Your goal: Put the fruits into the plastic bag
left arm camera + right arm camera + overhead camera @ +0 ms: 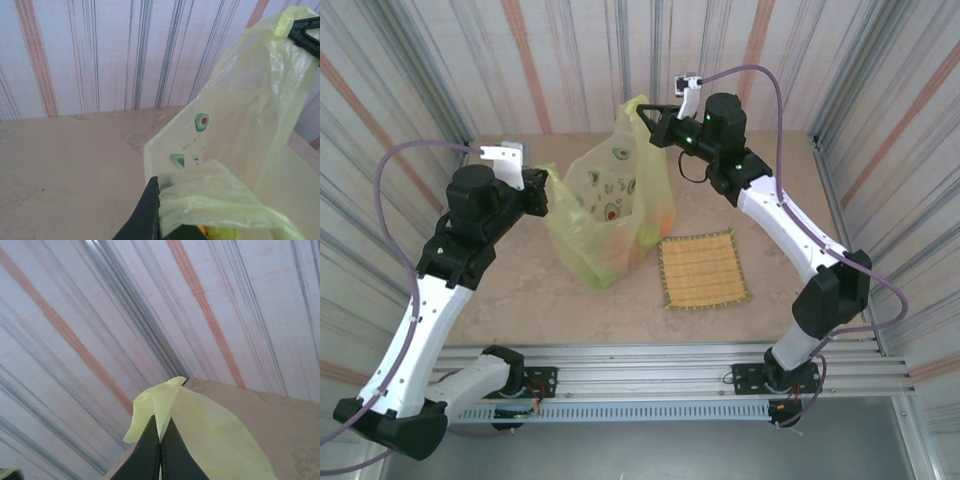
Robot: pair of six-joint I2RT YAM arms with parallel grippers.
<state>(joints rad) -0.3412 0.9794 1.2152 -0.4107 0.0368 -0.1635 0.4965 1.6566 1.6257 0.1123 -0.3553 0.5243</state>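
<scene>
A thin, translucent yellow-green plastic bag point(608, 205) printed with avocados stands near the middle of the surface point(520, 300), stretched up between two grippers. Orange and green fruits point(630, 255) show dimly through its lower wall. The left gripper point(542, 188) is clamped on the bag's left rim. The right gripper point(160, 432), fingers pressed together, pinches the far handle and holds it high. A square woven mat point(703, 270) lies just right of the bag.
</scene>
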